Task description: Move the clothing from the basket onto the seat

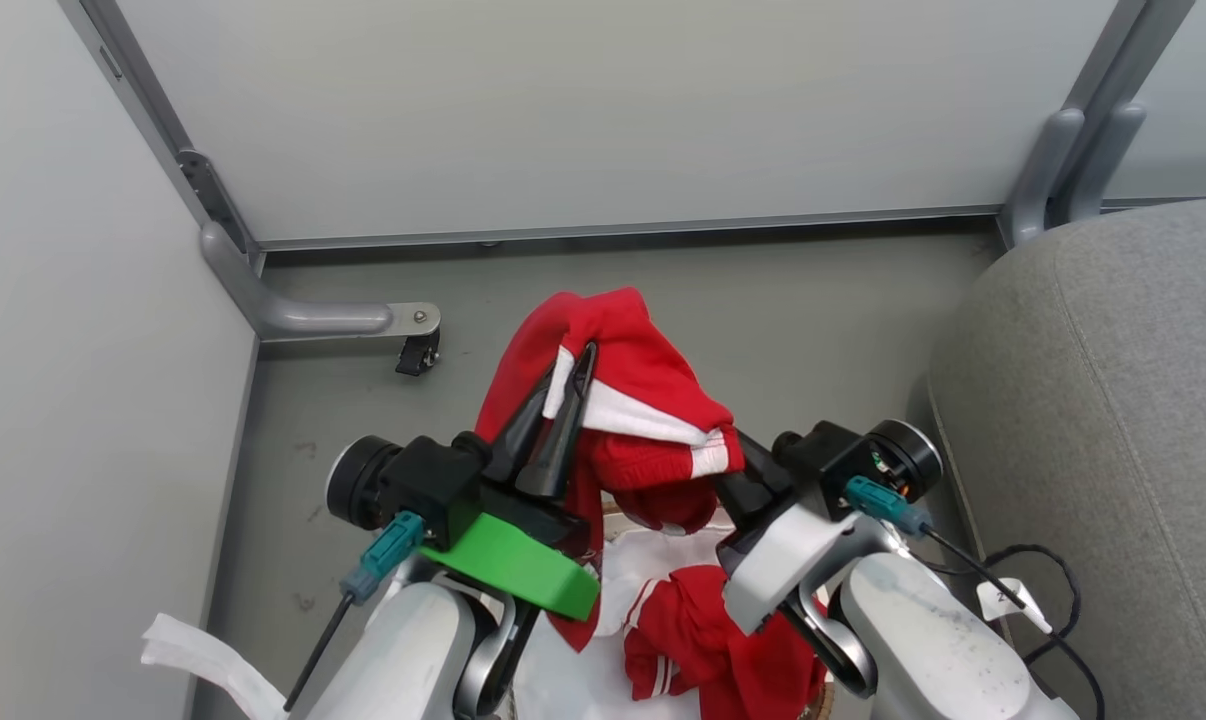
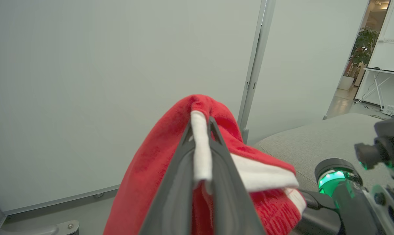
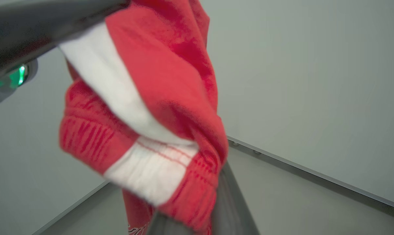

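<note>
Farthest from the seat (image 1: 1113, 400), the left gripper (image 1: 576, 368) was up and clamped tight on the clothing (image 1: 628, 345)! Both dark fingers pinched a white stripe at the top fold, and red fabric spilled down either side of them. The garment hung in the air, well left of the seat and touching none of it. Closer to the seat came the right gripper (image 1: 735, 468). Its fingers were buried under the striped hem, closed and nipping that lower edge, so the piece was stretched between the two claws. Below them, on the seat's left flank, sat the white-lined basket (image 1: 563, 690) with another red piece (image 1: 723, 640) crumpled inside. And at the far right was the grey seat itself, its cushion bare where it showed.
</note>
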